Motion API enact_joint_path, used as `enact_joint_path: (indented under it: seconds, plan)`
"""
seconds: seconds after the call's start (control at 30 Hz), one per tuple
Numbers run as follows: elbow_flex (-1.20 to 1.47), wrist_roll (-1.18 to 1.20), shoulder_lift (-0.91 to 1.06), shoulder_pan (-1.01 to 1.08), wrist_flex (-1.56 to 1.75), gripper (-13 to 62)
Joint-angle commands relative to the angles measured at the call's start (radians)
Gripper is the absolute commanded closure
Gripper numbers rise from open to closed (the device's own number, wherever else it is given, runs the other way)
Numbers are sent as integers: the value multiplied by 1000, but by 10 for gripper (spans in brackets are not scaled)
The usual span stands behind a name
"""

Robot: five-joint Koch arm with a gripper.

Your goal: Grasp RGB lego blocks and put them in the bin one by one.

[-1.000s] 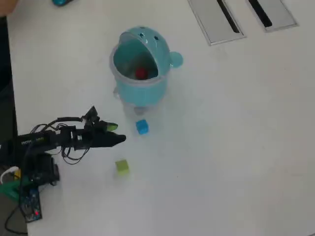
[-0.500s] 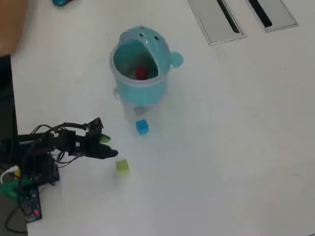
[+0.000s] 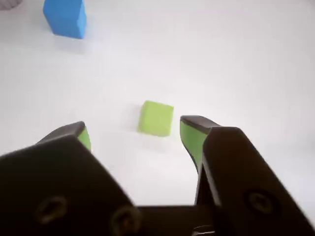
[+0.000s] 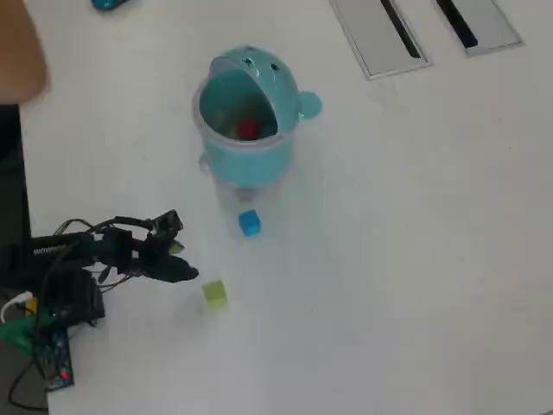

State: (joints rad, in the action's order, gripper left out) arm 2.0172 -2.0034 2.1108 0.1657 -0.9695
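The yellow-green block (image 3: 156,118) sits flat on the white tabletop (image 3: 246,64) at the centre of the wrist view, and low and left of centre in the overhead view (image 4: 214,293). It looks like a small rigid plastic cube, very light, with smooth and probably slippery faces; it should not crush, but an off-centre squeeze could flick it aside, so the best hold is likely across two opposite flat sides, low on the block. The hand (image 3: 140,132) stands partly open and holds nothing: its two green-padded fingertips (image 3: 191,137) frame the lower part of the wrist view, the block lying just beyond them and closer to the right-hand tip than the left, not yet between them. From above, the hand (image 4: 179,262) is just to the left of the block, apart from it. The blue block (image 3: 65,17) lies in the upper left of the wrist view, well away from the hand, and in the overhead view (image 4: 250,223) it rests just below the bin (image 4: 251,156). The bin stands at upper centre with its lid tipped back, and the red block (image 4: 248,130) is already inside.
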Motion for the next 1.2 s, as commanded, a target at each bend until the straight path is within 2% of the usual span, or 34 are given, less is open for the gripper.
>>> enact_joint_path:
  seconds: [0.0,0.3,0.63,0.9,1.17]
  plan:
    - [-17,-2,8,-9,-2,150]
    - [121,-3,-35,-20,8,149]
    - [72,0,-212,6,100,152]
    - [-80,-2,-382,69,106,162]
    - [-110,-2,-439,95,106,163]
